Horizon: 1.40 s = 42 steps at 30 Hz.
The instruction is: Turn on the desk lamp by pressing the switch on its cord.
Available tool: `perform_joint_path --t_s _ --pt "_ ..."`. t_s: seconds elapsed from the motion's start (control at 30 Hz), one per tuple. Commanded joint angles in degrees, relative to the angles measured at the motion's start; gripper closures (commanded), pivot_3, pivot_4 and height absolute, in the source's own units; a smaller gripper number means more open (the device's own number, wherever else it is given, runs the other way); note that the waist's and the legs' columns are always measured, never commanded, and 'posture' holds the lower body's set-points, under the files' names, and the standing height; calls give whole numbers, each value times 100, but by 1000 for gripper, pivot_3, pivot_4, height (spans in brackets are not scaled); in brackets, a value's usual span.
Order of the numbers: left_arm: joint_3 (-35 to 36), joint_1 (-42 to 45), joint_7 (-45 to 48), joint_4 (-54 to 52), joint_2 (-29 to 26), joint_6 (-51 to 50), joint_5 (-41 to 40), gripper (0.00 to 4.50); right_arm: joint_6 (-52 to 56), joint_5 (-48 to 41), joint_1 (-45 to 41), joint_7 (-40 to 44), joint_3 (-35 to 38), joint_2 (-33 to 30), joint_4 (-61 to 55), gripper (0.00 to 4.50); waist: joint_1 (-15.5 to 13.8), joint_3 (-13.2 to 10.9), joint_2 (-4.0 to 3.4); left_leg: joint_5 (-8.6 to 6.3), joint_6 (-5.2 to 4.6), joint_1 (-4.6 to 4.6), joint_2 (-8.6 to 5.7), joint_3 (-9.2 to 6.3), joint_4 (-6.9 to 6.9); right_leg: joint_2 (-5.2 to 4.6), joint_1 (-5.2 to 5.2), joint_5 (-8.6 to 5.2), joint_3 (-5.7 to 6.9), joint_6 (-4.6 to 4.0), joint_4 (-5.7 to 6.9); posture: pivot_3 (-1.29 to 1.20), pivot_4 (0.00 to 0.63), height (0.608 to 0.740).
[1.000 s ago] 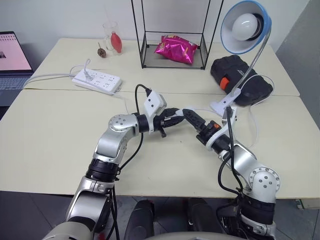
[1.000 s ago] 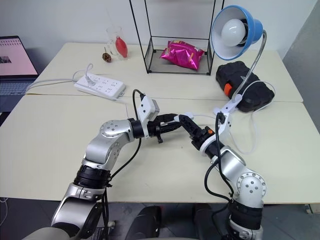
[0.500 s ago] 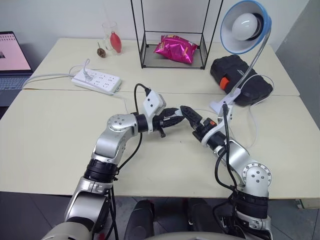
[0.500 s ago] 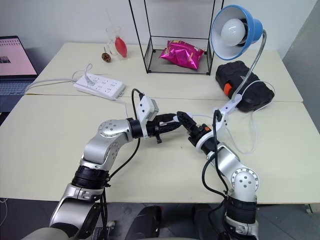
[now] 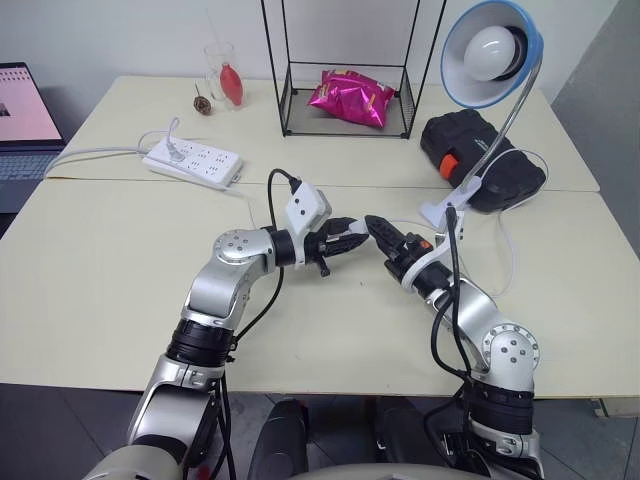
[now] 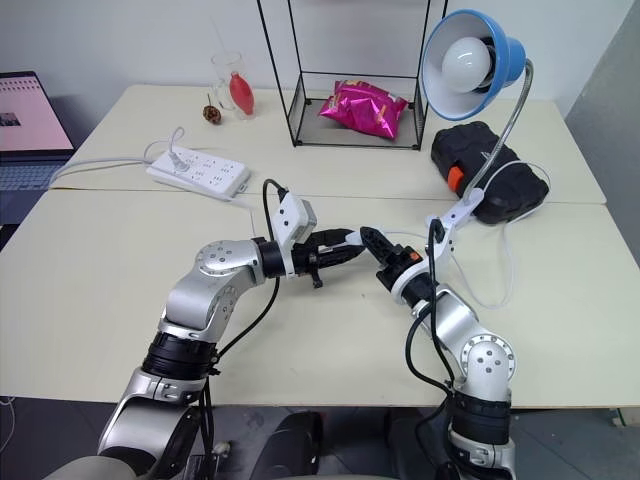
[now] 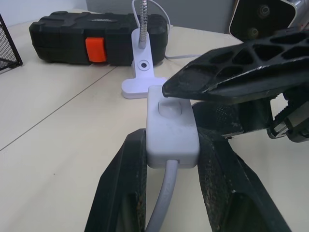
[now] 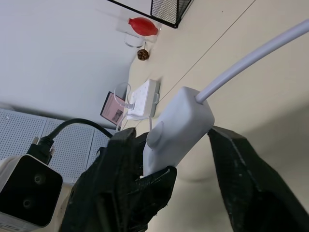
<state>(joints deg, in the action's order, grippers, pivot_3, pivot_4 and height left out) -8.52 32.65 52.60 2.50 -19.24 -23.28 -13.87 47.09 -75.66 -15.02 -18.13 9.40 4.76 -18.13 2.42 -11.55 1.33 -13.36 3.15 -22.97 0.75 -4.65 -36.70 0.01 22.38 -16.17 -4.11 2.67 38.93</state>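
The desk lamp (image 5: 490, 55) stands at the back right, its white clamp base (image 5: 445, 207) resting on the table. Its bulb looks plain white. My left gripper (image 5: 352, 232) hovers over the table's middle, shut on the sides of the small white switch (image 7: 171, 125). The cord (image 7: 161, 203) runs out of the switch between those fingers. My right gripper (image 5: 372, 222) meets it from the right. Its fingers straddle the switch (image 8: 176, 128), and one fingertip (image 7: 193, 79) is close to the round button.
A white power strip (image 5: 195, 163) lies at the back left, near a laptop (image 5: 20, 120). A wire rack with a pink bag (image 5: 350, 98), a glass (image 5: 225, 80) and a black case (image 5: 480, 150) line the far side. The cord loops (image 5: 515, 260) past my right arm.
My right gripper has moved left to the left gripper, and its fingers have closed in around the switch. The left arm has kept still with the switch in it.
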Motion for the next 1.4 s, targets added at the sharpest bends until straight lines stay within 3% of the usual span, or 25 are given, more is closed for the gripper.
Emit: perform_joint_path --t_s 0.03,0.2,0.53,0.6,0.87,1.1,1.23,1.4 --pt "19 46 -8 -291 -18 47 -111 3398 -10 -192 -109 -15 -89 -29 -86 3031 0 0 0 0 0 0 0 0 0 0 0 0 0 0 0 0 150 740" --pt "-1 59 -23 -305 -26 56 -130 3398 -12 -222 -114 -25 -161 -88 -70 3960 5 0 -1 0 0 0 1 0 3 0 2 -2 1 -2 -1 0 150 740" --pt "-24 83 -56 -296 -50 66 -165 3398 -138 -306 -113 -92 -136 -139 -20 4023 5 0 -1 0 0 -1 1 1 8 1 4 -3 0 -3 -3 0 150 740" --pt "-26 84 -66 -290 -52 74 -156 3398 -127 -338 -87 -87 -99 -192 -22 3322 5 0 -1 0 0 -1 1 1 8 0 4 -3 0 -3 -3 0 150 740" --pt "-39 78 -94 -180 -81 199 -85 3399 309 -682 218 252 -156 -963 -386 1802 5 -1 -1 0 0 -3 1 1 11 0 5 -4 0 -4 -6 0 150 740" --pt "-116 60 5 330 -183 530 142 3399 938 -8 552 1996 -331 -3193 -1496 43 -9 -2 -3 0 0 -6 -2 4 15 -2 8 -6 -1 -1 -13 0 150 740" --pt "-237 72 249 718 -313 830 299 3399 837 685 398 3398 -368 -4547 -1943 0 1 -4 -5 0 0 -7 -1 5 15 3 11 -7 -2 -1 -13 0 150 740" --pt "-423 174 409 1495 -335 1519 632 3399 -66 2462 189 4880 -901 -5796 -1805 0 -7 -4 -2 0 0 -4 3 4 21 8 10 -7 1 -1 -22 0 150 740"
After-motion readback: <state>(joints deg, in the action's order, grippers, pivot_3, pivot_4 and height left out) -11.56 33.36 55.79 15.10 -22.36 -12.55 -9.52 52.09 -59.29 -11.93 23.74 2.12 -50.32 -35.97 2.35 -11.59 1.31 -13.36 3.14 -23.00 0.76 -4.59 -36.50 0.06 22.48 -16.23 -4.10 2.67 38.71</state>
